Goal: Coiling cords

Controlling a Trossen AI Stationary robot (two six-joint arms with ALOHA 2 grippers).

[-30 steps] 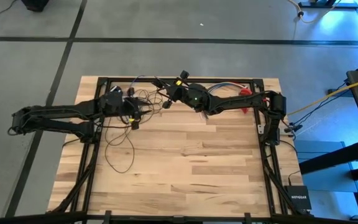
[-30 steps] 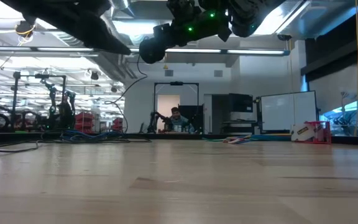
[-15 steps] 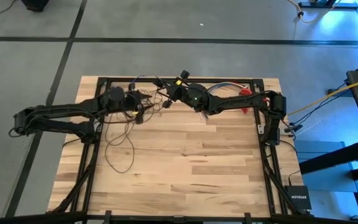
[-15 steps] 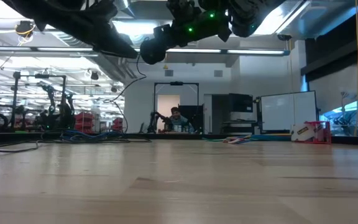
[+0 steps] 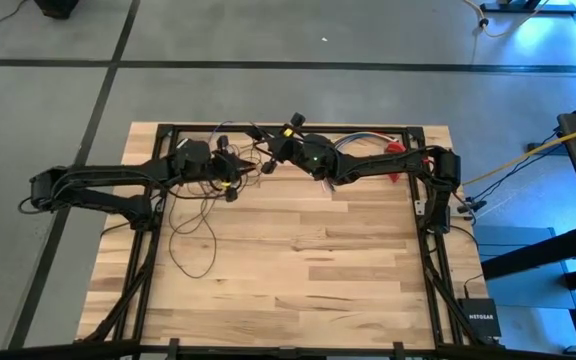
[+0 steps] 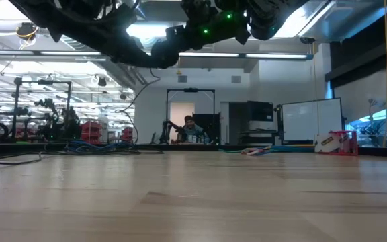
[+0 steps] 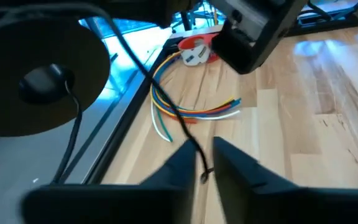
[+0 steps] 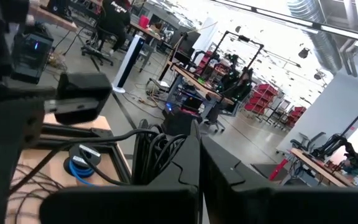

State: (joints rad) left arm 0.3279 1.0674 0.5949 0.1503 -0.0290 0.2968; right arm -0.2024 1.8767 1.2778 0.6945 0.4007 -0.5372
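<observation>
The cords are one thin dark wire. Its slack loops (image 5: pixel 193 240) lie on the table's left half, and more strands rise to the two grippers near the far edge. My right gripper (image 5: pixel 272 152) reaches in level from the right and is shut on a gathered bundle of loops (image 8: pixel 157 152). My left gripper (image 5: pixel 230 178) stands just left of it, closing on a single strand (image 7: pixel 166 99). A dark round puck (image 7: pixel 42 81) on the wire's end hangs close before the left wrist camera. In the low view both arms show only at the top edge. My left gripper is closing its two fingertips on one strand of the cord (image 7: pixel 196 151), coming nearly level from the table's left. The strand runs straight from the fingers up toward my right gripper, clear of the table. My right gripper holds several gathered loops of the cord (image 8: pixel 160 144) between its shut fingers (image 8: pixel 185 180), coming level from the table's right. The bundle is lifted clear, and loose strands trail from it toward the table.
A short bundle of multicoloured wires (image 7: pixel 194 109) and a red tape roll (image 7: pixel 194 50) lie by the black frame rail (image 5: pixel 288 128) at the far edge. A yellow cable (image 5: pixel 528 160) runs off the table's right side. The near half of the wooden top (image 5: pixel 308 270) is bare.
My left gripper has gone toward the table's right and far edge, closing in on my right gripper. The cord's loops on the table have stayed about where they were.
</observation>
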